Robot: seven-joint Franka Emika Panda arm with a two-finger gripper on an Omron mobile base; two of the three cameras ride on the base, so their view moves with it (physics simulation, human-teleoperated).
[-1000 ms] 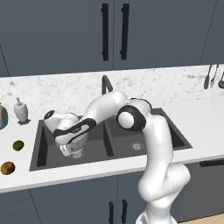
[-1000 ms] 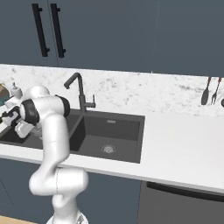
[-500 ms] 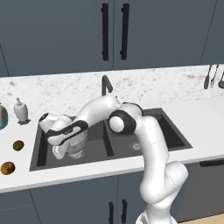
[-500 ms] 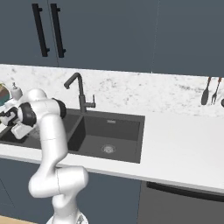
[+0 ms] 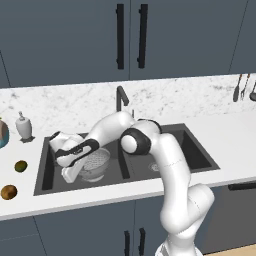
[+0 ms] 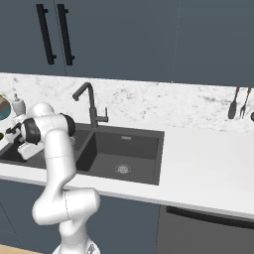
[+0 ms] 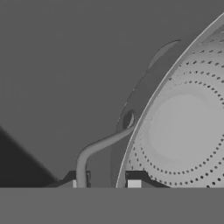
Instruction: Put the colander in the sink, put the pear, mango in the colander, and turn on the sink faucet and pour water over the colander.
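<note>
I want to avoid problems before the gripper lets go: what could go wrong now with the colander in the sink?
The gripper is shut on the handle of the colander, low in the left basin of the sink. If it pulls away before opening, it may drag or tip the colander. The fruits lie on the counter beyond the basin's left wall, so the arm's next reach could knock the colander.

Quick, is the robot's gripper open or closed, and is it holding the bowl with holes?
Gripper: closed on the colander, pinching its rim and handle down in the left basin of the sink.
</note>
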